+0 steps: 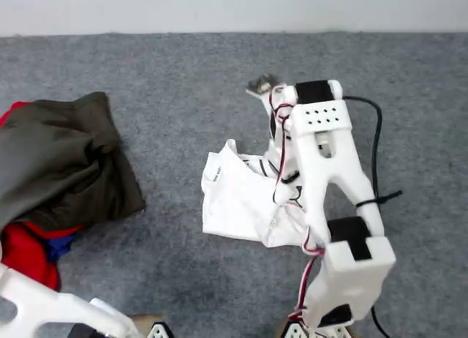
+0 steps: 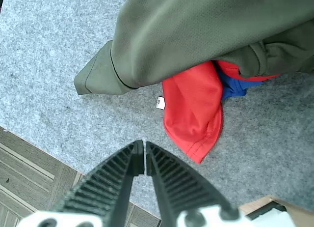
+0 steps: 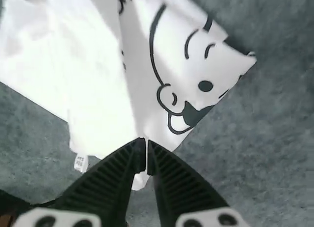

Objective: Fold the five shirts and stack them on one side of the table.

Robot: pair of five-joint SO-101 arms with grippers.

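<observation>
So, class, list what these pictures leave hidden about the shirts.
High view: the olive shirt covers most of the red shirt and blue shirt; the edge cuts them off, so their count is unclear.
High view: the right arm hides part of the white shirt.
Right wrist view: whether the shut right gripper pinches cloth is unclear.

A white shirt [image 1: 238,199] with a black cartoon print was laid crumpled and unfolded at the centre. At the far left, an olive shirt [image 1: 62,162] was heaped over a red shirt [image 1: 25,254] and a blue shirt [image 1: 62,242], both bunched beneath it.
</observation>
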